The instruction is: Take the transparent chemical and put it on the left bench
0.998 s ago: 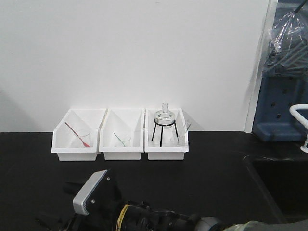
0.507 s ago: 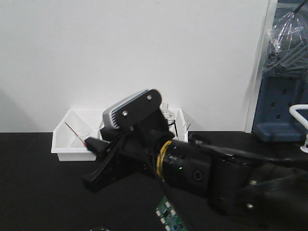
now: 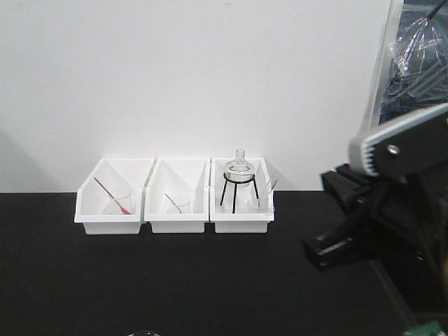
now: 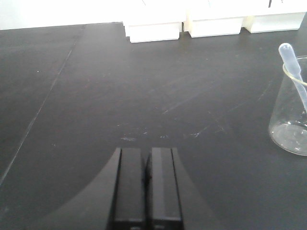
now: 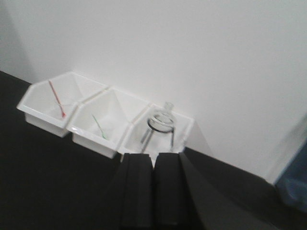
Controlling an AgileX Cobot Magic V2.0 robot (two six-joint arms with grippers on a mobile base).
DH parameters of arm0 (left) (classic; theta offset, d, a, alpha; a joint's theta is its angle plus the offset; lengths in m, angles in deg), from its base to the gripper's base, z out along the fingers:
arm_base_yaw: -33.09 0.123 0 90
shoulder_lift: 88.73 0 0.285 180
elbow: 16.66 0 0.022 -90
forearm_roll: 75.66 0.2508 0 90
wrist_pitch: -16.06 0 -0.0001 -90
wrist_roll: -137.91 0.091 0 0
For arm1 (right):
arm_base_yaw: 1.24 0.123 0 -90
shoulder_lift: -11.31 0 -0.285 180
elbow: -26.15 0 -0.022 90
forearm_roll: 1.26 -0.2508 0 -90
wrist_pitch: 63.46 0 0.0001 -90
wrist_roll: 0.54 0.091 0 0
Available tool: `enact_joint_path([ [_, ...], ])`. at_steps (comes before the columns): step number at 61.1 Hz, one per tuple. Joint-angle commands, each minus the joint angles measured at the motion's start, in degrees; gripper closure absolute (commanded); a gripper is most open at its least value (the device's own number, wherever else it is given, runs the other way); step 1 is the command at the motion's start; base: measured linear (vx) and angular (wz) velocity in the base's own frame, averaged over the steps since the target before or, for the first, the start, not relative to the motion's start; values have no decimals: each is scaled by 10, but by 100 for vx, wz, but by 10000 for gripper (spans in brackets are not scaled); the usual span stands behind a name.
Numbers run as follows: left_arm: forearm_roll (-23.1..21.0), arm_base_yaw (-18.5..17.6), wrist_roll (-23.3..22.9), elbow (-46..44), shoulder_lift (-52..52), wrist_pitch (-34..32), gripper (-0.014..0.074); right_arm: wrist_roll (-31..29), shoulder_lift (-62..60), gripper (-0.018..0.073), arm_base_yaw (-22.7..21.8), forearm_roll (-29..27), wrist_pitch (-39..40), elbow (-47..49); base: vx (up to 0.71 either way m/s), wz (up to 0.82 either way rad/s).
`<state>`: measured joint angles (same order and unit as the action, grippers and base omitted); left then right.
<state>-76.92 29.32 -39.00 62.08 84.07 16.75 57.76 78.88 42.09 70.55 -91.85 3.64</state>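
Observation:
The transparent chemical [image 3: 261, 203], a small clear beaker with a plastic dropper, stands on the bench to the right of my left gripper. The bins sit at the back of the left bench [image 3: 210, 280], a black countertop against the white wall. My right gripper [image 5: 153, 160] is shut and empty, raised above the bench and pointing at the bins from some way off. My right arm [image 3: 385, 203] fills the right of the front view. My left gripper [image 4: 145, 155] is shut and empty, low over the bare bench [image 4: 120, 86].
The left bin holds a beaker with a red rod [image 3: 119, 201], the middle bin one with a green rod [image 3: 177, 204]. A round flask on a black tripod [image 3: 239, 178] is in the right bin. The clear beaker with a plastic dropper [image 4: 291, 115] stands on the bench, right of my left gripper.
My right arm rose from the bottom centre, swept across in front of the bins, and now sits at the right, leaving all three bins visible. The beakers have not moved.

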Motion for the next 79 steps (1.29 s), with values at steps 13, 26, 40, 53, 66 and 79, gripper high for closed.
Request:
enact_joint_path([
  [13,0,-1,-4,9,11,-45,600,-183,-188,562,-1,-214,-112,-74,0,0],
  [26,0,-1,-4,9,11,-45,600,-184,-339,562,-1,-250,-175,-143,0,0],
  [40,0,-1,-4,9,11,-45,600,-174,-452,561,-1,-302,-222,-156,0,0],
  [53,0,-1,-4,9,11,-45,600,-174,-499,561,-1,-311,-221,-156,0,0],
  [66,0,-1,-4,9,11,-45,600,-174,-504,561,-1,-305,-221,-156,0,0],
  [79,0,-1,-4,9,11,-45,600,-153,-492,561,-46,-302,-94,-208,0,0],
])
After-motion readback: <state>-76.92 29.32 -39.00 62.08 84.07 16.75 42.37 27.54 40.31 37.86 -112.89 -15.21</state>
